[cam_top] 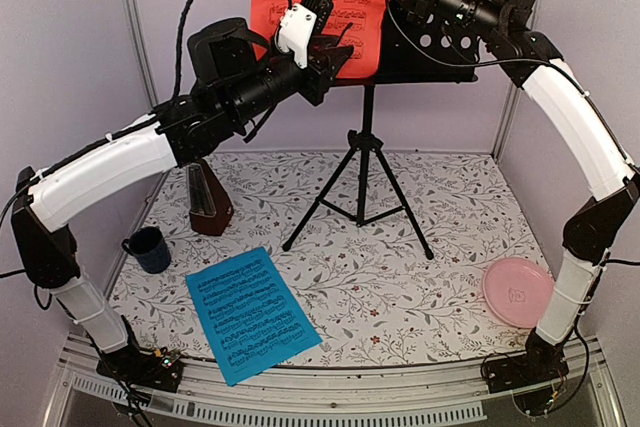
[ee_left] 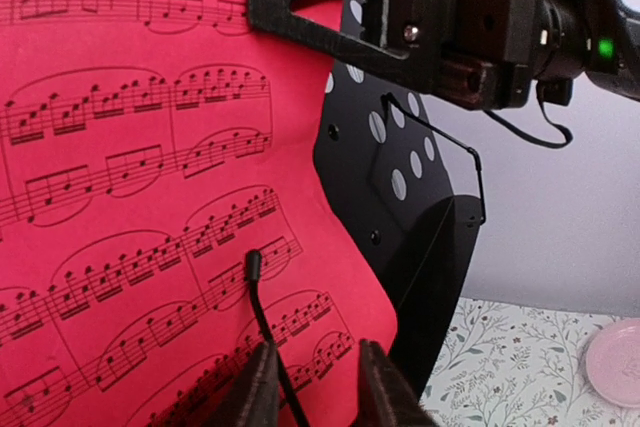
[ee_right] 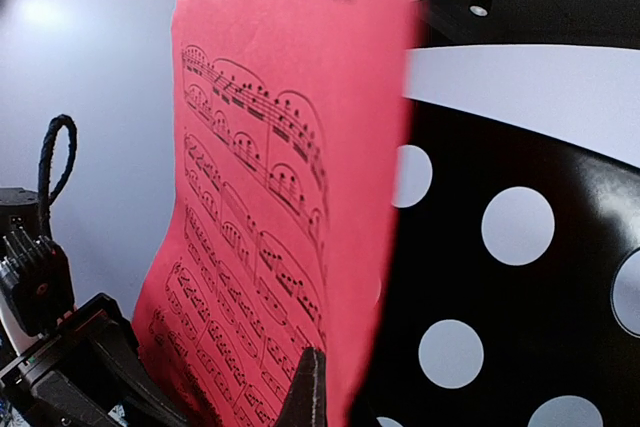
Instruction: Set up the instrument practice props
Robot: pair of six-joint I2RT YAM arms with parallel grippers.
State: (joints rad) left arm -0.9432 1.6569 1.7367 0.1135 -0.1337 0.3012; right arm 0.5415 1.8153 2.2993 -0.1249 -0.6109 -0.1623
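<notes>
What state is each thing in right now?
Black perforated music stand with tripod legs: upright on the table.
Red sheet of printed music: upright on the stand.
Cyan sheet of printed music: flat on the table.
Small brown wooden pyramid metronome: upright.
Dark blue mug: upright.
Pink round plate: flat.
Left gripper: open.
Right gripper: shut on the red sheet's edge.
</notes>
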